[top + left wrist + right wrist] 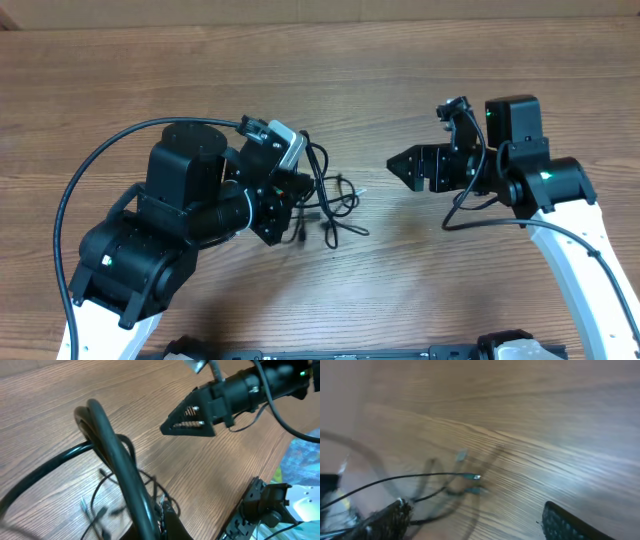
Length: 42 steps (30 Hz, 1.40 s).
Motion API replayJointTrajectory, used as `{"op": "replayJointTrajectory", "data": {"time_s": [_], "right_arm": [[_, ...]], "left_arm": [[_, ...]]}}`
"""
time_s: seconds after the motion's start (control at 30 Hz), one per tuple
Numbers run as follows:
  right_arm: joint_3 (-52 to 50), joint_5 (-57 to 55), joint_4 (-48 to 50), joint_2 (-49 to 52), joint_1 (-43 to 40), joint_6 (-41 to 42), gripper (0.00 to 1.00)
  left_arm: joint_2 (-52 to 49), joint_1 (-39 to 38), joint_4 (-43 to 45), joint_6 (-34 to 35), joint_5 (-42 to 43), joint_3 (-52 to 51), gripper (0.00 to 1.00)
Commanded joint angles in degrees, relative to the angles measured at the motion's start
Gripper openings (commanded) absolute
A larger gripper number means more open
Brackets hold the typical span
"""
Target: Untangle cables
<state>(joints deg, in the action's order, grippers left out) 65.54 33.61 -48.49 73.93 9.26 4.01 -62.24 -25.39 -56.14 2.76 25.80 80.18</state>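
**Cables bunched at my left hand; right hand open, off to the side**

Cables (335, 200): one small tangle of thin black cords hanging in the air from my left hand. The loops are loose, with a few ends trailing toward the near edge and to the right. The tangle hangs just right of my left hand (290, 205) and touches it. A couple of strands run up along the hand's front.

Left hand: jaws closed. A cord is pinched between them. My left wrist view is partly blocked by the arm's thick wire (120, 470), which arcs across the frame. Under it I see thin cords hanging above the wood, blurred.

Right hand (398, 165): open, gripping nothing. Its wrist view shows the two fingers (385, 520) at the lower corners, wide apart, with bare wood between them. The hand points left at the tangle, near it but apart. A strip of bare tabletop lies between its tips and the closest loop.

From the right wrist I also see a silver-tipped plug (476, 477) at the end of one cord, ahead of the fingers. Two more plug ends hang beside it, all blurred. The cord from that plug runs left across the frame; I can't tell if it touches a finger.

The tangle is between my hands, closer to the left one.
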Motion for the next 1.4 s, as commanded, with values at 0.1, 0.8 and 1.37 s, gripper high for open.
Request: {"op": "replayJointTrajectory", "data": {"time_s": [0.1, 0.8, 1.37], "right_arm": [[0.8, 12.9, 3.0, -6.0, 0.0, -5.8, 0.84], [0.8, 12.3, 6.8, -8.6, 0.0, -9.1, 0.89], [0.8, 3.3, 5.7, -8.5, 0.0, -8.3, 0.82]], "left_arm": [[-0.5, 0.2, 2.2, -1.5, 2.5, 0.6, 0.04], [-9.5, -1.8, 6.3, 1.1, 20.3, 0.6, 0.04], [-9.7, -5.6, 9.3, 4.1, 20.3, 0.6, 0.04]]}}
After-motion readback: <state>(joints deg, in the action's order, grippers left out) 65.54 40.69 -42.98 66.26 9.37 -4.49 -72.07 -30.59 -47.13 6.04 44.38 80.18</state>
